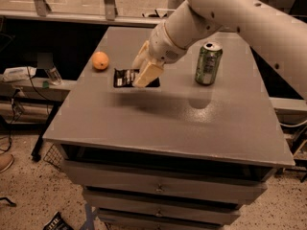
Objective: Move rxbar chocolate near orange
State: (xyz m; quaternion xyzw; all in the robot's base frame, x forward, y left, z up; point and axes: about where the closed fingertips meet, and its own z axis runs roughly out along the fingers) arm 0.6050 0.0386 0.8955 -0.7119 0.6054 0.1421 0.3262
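Camera view from above and in front of a grey table (192, 128).

The white arm (230, 13) reaches in from the upper right and ends in the gripper (144, 73), which hangs over the left-centre part of the tabletop. Its tan fingers (149, 72) are pinched on the middle of the bar (123, 78). The bar is a flat black wrapper with white lettering, held about level, with one end pointing left.

A soft shadow (144, 99) lies on the table in front of the bar and apart from it, so the bar is held clear of the surface.

The orange (100, 60) rests on the table near its left edge. It is near the bar's left end, slightly farther back, and does not touch it.

The can (208, 63), green, stands upright on the right half of the table, well apart from the bar and the orange. Its silver top faces up. Whether it is opened, and what it holds, cannot be told.

The drawers (158, 188) are stacked under the tabletop. Those in view are pushed in, so their contents are hidden.
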